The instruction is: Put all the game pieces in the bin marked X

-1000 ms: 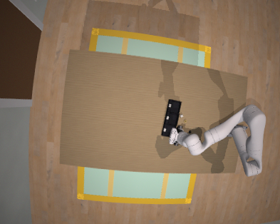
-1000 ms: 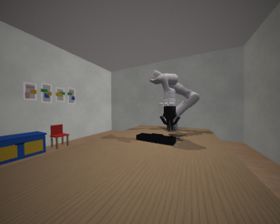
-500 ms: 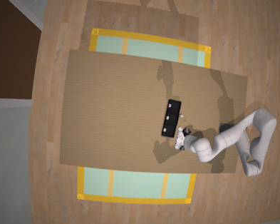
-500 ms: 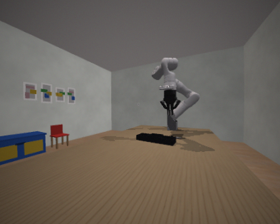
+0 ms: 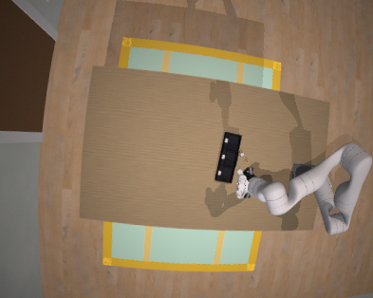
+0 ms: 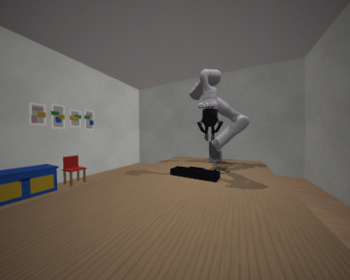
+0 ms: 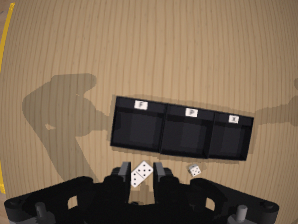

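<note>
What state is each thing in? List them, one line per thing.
Gripper: narrowly open, raised well above the table.
Domino: tilted, showing between the fingers, outside the bins; whether it is gripped is unclear.
Die: on the table beside the bins, not binned.
Bins: upright on the table; nothing visible inside.

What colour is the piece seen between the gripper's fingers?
White with dark pips, a domino; clearest in the wrist view.

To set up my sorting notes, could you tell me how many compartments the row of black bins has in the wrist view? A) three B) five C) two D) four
A: the row of black bins shows three compartments side by side, each with its own small white label on the far rim.
</note>
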